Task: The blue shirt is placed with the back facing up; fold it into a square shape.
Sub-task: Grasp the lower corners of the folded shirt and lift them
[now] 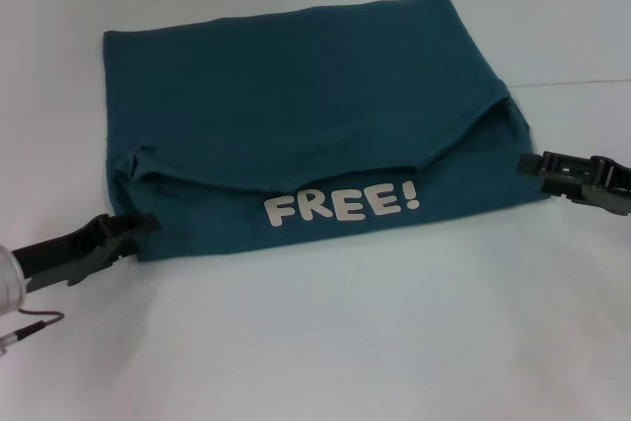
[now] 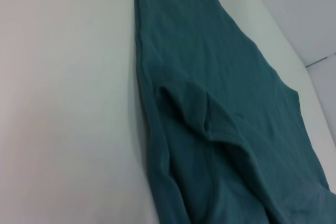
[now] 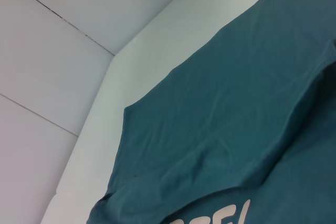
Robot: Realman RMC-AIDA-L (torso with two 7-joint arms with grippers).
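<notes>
The blue shirt [image 1: 296, 96] lies flat on the white table [image 1: 345, 342], folded into a wide rectangle. A near flap is turned over and shows white "FREE!" lettering [image 1: 340, 206]. My left gripper [image 1: 143, 225] sits low at the shirt's near left corner, its tip touching the cloth. My right gripper [image 1: 525, 163] is at the shirt's right edge, level with the flap. The left wrist view shows the blue shirt [image 2: 210, 77] with a puckered fold. The right wrist view shows the blue shirt [image 3: 236, 103] and part of the lettering [image 3: 220, 219].
Bare white table surrounds the shirt on all sides. A thin red-brown cable [image 1: 35, 322] hangs by my left arm at the near left. A floor or wall seam [image 3: 58, 19] shows beyond the table's far edge.
</notes>
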